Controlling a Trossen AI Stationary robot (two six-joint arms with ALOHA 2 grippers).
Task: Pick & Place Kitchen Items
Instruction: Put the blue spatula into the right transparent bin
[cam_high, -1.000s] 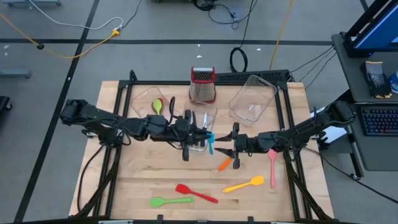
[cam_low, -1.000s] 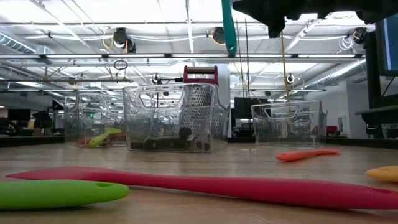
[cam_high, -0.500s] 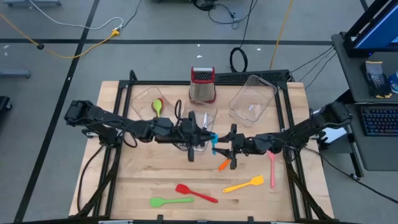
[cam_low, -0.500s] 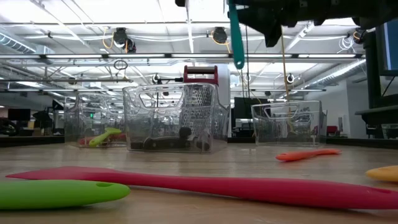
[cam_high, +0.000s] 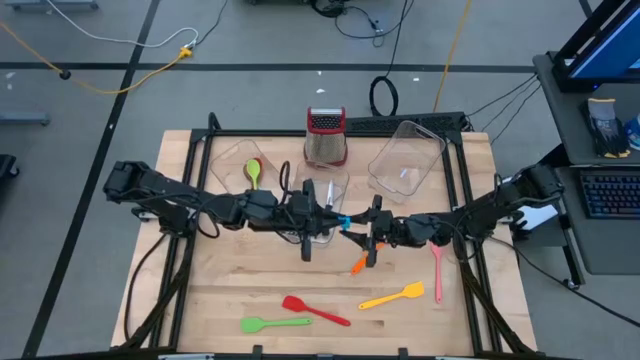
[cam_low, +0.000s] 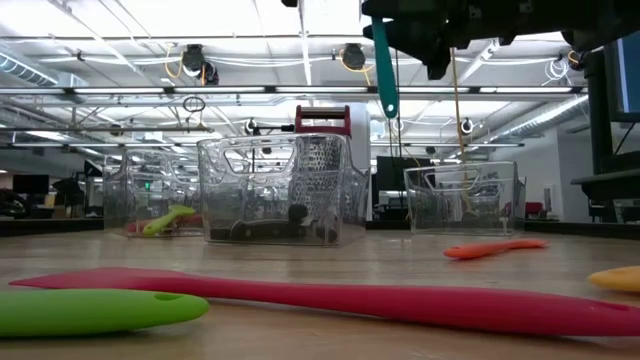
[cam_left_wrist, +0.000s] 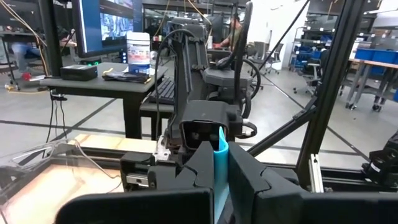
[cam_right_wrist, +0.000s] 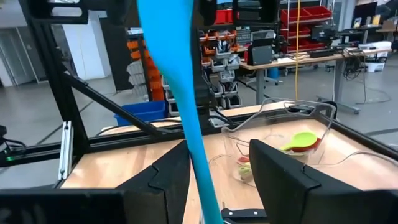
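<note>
A blue utensil (cam_right_wrist: 186, 112) hangs over the table's middle, wide end up and narrow handle down, its lower end (cam_low: 387, 105) well above the table. My left gripper (cam_high: 333, 217) reaches in from the left and is shut on the utensil. My right gripper (cam_right_wrist: 221, 180) faces it from the right, open, with one finger on either side of the hanging handle. On the wood lie an orange utensil (cam_high: 360, 265), a pink spatula (cam_high: 438, 265), a yellow spatula (cam_high: 392, 297), a red spatula (cam_high: 315, 310) and a green spatula (cam_high: 275, 323). My left gripper pinches the blue utensil near its upper, wider end (cam_left_wrist: 221, 163) between its two fingers. The fingers lie level, coming from the table's left. The utensil hangs almost upright below them, clear of the table. My right gripper: whether a finger (cam_right_wrist: 168, 180) touches the handle, I cannot tell.
Three clear tubs stand behind the grippers: the left tub (cam_high: 232, 160) holds a green spoon (cam_high: 253, 172), the middle tub (cam_high: 322, 203) holds black-handled knives, and the right tub (cam_high: 405, 160) is tilted. A steel grater (cam_high: 326, 138) with a red top stands at the far edge.
My left gripper has carried the blue utensil a little down and toward the table's right, closer to my right gripper. The utensil still hangs upright. My right gripper has rolled slightly and kept its gap.
</note>
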